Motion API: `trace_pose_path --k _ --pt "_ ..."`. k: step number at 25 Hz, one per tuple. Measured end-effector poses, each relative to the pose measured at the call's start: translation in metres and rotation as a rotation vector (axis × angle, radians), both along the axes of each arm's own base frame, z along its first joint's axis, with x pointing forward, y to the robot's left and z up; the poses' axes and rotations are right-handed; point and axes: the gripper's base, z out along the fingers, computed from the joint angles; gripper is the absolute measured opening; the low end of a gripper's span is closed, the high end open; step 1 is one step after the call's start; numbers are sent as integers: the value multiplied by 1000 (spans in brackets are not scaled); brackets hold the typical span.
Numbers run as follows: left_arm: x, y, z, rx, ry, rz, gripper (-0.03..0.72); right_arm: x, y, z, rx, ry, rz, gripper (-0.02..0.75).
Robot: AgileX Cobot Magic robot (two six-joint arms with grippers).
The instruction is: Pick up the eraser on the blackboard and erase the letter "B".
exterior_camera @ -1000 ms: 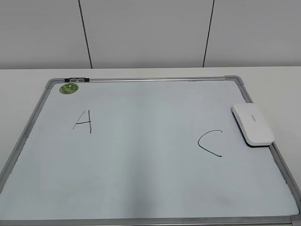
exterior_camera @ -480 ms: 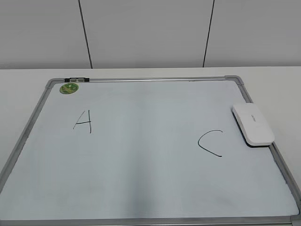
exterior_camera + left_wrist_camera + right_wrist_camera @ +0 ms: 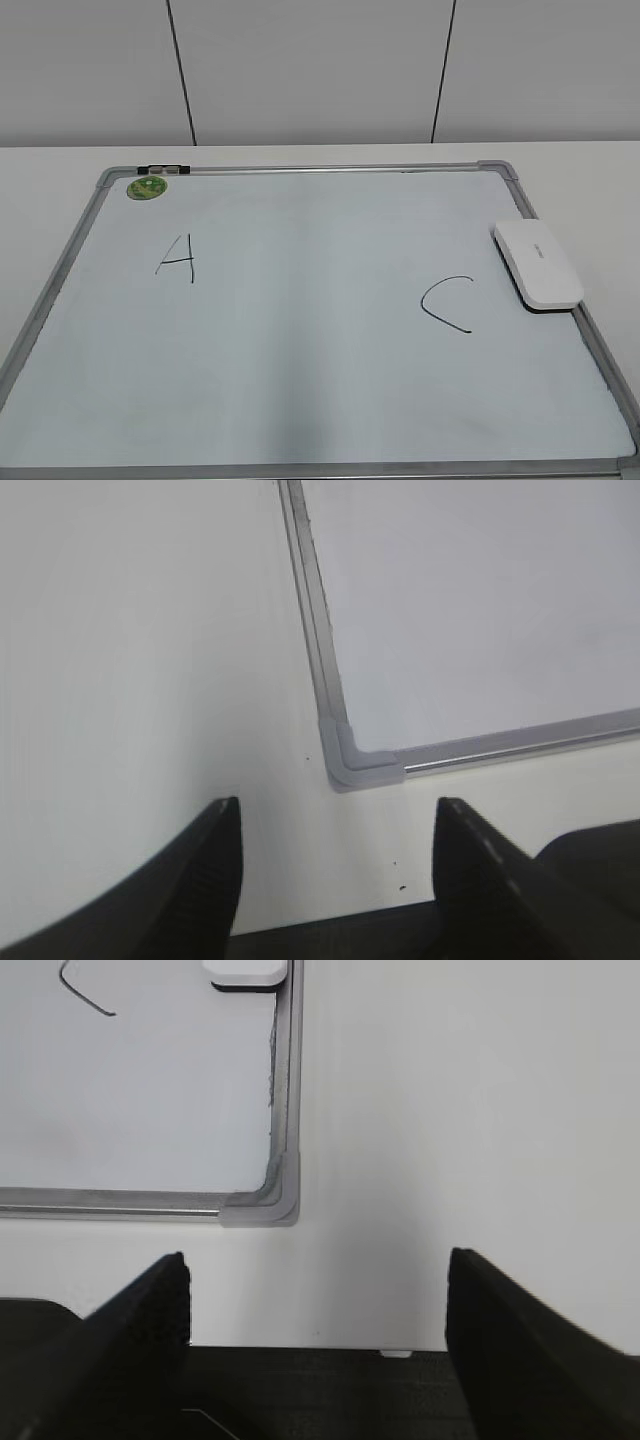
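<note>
The blackboard (image 3: 300, 400), a white dry-erase board with a silver frame, lies flat on the table. The white eraser (image 3: 537, 264) rests at its right edge, and its near end shows in the right wrist view (image 3: 245, 972). No letter "B" shows on the board; the middle is bare between a black "A" (image 3: 177, 258) and a black "C" (image 3: 447, 302). My left gripper (image 3: 333, 815) is open over bare table by the board's near left corner (image 3: 350, 760). My right gripper (image 3: 317, 1265) is open over bare table by the near right corner (image 3: 272, 1203). Neither gripper shows in the exterior view.
A small round green magnet (image 3: 147, 187) sits at the board's far left corner, next to a dark clip (image 3: 163, 169) on the frame. White table (image 3: 580, 175) surrounds the board. A panelled wall (image 3: 320, 70) stands behind.
</note>
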Motion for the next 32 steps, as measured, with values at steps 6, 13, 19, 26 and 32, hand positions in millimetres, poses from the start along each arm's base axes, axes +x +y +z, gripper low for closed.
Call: trace_pose_path --k 6,13,19,26,32 --pt "-22 0 5 0 -143 11 444 -20 -1 3 10 -136 0 589" --pt "-41 0 6 0 -268 12 446 -37 -2 2 14 -248 -37 589" --pt "-50 0 6 0 -316 12 443 -38 -2 2 13 -255 -49 589" --pt "-50 0 6 0 -318 12 459 -38 -2 2 13 -255 -49 589" --pt "-50 0 6 0 -318 12 444 -38 -2 2 13 -255 -49 589"
